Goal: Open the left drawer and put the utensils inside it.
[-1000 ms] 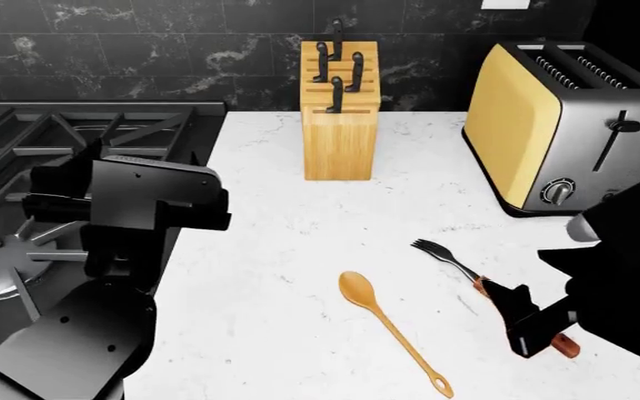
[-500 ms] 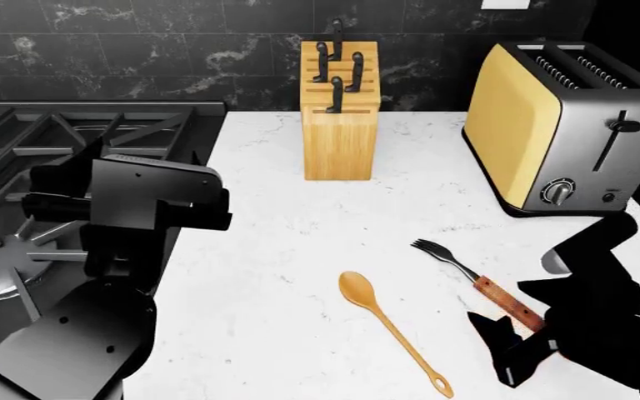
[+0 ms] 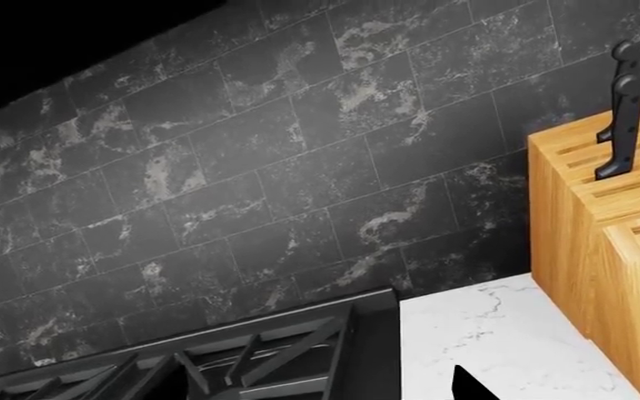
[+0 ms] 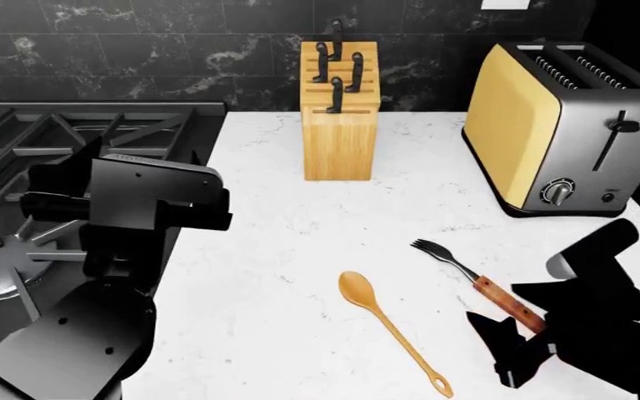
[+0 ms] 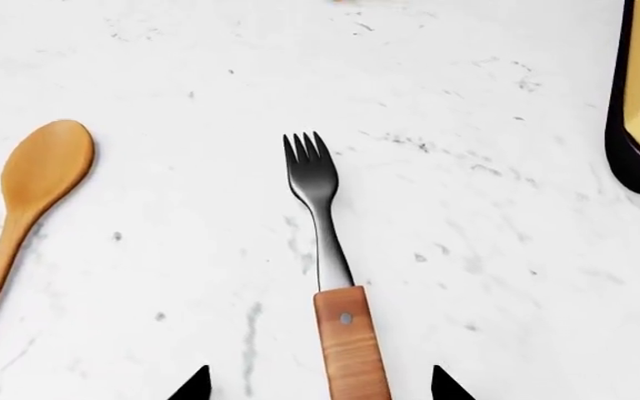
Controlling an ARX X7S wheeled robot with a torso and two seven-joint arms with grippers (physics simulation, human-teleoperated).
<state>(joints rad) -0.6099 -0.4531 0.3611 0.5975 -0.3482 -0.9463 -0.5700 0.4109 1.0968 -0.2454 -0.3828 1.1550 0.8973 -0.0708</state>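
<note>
We find the fork (image 4: 473,280) and the wooden spoon (image 4: 392,329) lying flat on the white marble counter (image 4: 287,250), near each other but apart, the spoon to the left. The right gripper (image 5: 317,385) sits at the near end of the fork's handle, fingers spread to either side without touching it. The left gripper (image 4: 131,208) is raised over the stove (image 4: 31,158) edge; we cannot tell its finger state. The knife block (image 4: 340,125) and toaster (image 4: 559,125) stand far.
</note>
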